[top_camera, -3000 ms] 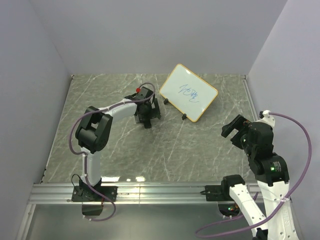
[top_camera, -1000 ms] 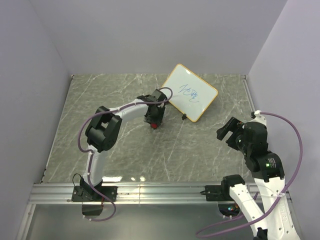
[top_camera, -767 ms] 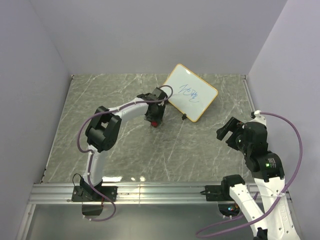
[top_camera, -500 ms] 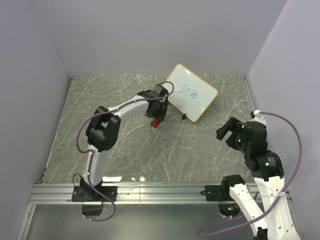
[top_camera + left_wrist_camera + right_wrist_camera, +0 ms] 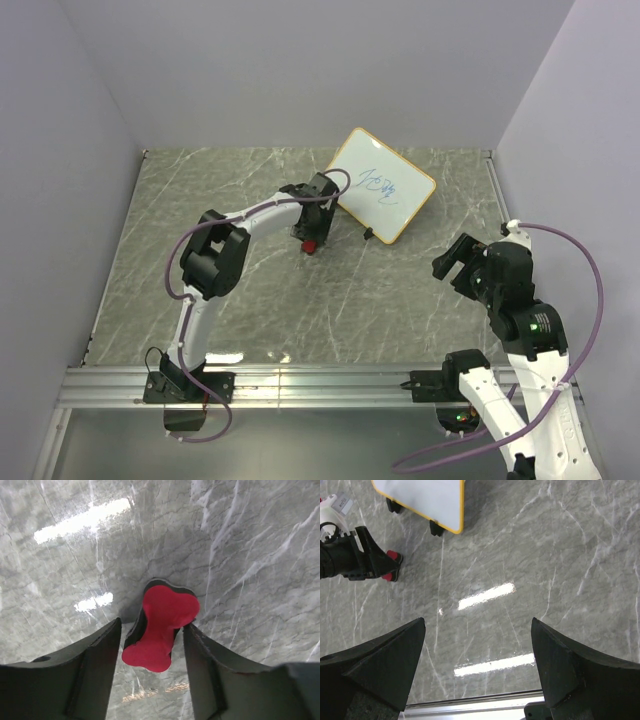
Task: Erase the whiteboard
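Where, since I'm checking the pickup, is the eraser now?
In the top view, the eraser lies on the table by the whiteboard's left corner, between the left arm's fingers.

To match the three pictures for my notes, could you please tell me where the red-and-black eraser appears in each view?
Top external: the eraser is just left of centre, at the tip of the left end effector, near the whiteboard.
Left wrist: mid-frame, between the two dark fingers.
Right wrist: upper left, only red bits showing.
Shared landmark: the left end effector straddling it.
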